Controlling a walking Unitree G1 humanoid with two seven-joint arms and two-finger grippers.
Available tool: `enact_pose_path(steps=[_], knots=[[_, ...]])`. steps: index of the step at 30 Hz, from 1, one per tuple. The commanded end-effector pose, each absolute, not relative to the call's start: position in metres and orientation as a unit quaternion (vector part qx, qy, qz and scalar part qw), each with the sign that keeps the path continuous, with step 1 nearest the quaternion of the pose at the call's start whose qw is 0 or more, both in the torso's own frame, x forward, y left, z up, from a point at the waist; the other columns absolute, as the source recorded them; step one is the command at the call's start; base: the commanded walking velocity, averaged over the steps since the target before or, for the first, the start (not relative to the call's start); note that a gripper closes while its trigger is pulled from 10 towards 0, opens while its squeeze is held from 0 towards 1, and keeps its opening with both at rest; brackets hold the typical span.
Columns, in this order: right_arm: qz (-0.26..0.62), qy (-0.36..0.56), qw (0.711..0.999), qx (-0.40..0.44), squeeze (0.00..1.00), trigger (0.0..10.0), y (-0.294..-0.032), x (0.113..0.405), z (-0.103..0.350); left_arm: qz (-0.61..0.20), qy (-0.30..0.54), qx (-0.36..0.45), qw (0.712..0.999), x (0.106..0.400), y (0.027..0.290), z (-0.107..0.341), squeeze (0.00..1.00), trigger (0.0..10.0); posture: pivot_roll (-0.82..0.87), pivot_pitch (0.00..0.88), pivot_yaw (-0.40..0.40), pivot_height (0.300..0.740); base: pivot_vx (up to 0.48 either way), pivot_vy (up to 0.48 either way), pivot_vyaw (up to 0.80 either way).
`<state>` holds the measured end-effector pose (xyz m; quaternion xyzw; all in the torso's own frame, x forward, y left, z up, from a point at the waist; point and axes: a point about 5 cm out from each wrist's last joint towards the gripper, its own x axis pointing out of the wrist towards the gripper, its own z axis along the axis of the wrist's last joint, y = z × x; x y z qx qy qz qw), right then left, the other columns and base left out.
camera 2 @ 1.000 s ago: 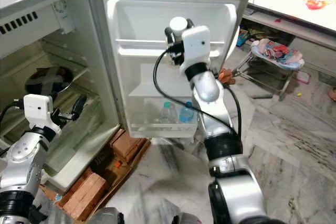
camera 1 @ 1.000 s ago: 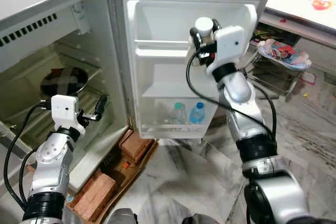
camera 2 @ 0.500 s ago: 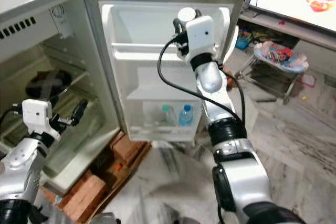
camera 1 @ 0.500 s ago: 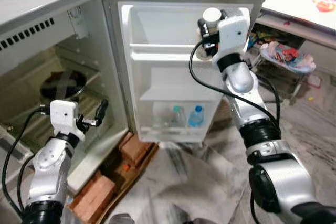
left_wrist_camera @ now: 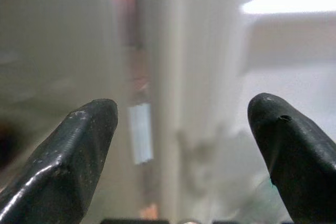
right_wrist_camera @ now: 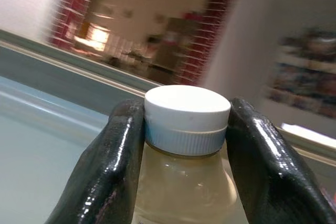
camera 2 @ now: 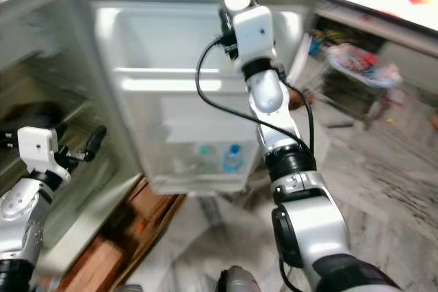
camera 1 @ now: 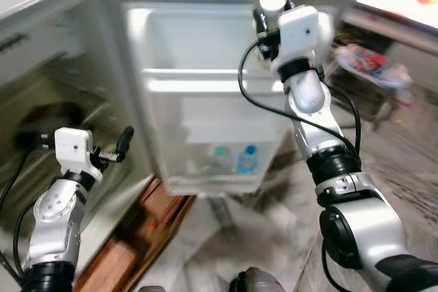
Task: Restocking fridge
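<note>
Before us stands the small fridge [camera 1: 48, 66] with its door [camera 1: 205, 100] swung wide, the inner side facing us, and the whole scene is somewhat blurred. In the door's bottom rack [camera 1: 219, 179] we see two water bottles [camera 1: 248, 159] standing side by side. Our right arm [camera 1: 308, 107] reaches up in front of the door's upper part, and our right gripper [right_wrist_camera: 181, 145] is clamped on the neck of a bottle [right_wrist_camera: 186, 182] of pale yellowish liquid with a white cap [camera 1: 272, 0], held upright near the door's top edge. Our left gripper [left_wrist_camera: 181, 145] hangs low before the open fridge body, its fingers [left_wrist_camera: 73, 150] spread apart and grasping nothing.
</note>
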<state>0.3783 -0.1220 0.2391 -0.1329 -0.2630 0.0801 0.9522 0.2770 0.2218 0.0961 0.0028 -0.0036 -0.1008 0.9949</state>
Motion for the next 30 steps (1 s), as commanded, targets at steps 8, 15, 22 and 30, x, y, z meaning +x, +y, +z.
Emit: enact_pose_path(steps=[8,15,22,30], knots=[[0.072,-0.295,0.944,-0.125,0.0,10.0,-0.116,0.376,0.25,-0.1,0.002,0.008,0.995,0.271,0.228,0.096,0.0,10.0,0.18,0.0,-0.048,0.74,0.0,0.0,0.0],[0.064,-0.291,0.946,-0.126,0.0,10.0,-0.119,0.377,0.247,-0.1,0.002,0.011,0.995,0.271,0.229,0.097,0.0,10.0,0.18,0.0,-0.045,0.74,0.0,0.0,0.0],[0.039,-0.251,0.958,-0.135,0.0,10.0,-0.126,0.381,0.231,-0.1,0.005,0.015,0.995,0.268,0.231,0.098,0.0,10.0,0.19,0.0,-0.041,0.74,0.0,0.0,0.0],[0.024,-0.171,0.978,-0.119,0.0,10.0,-0.133,0.382,0.196,-0.098,0.008,0.022,0.995,0.264,0.235,0.099,0.0,10.0,0.21,0.0,-0.036,0.74,0.0,0.0,0.0]])
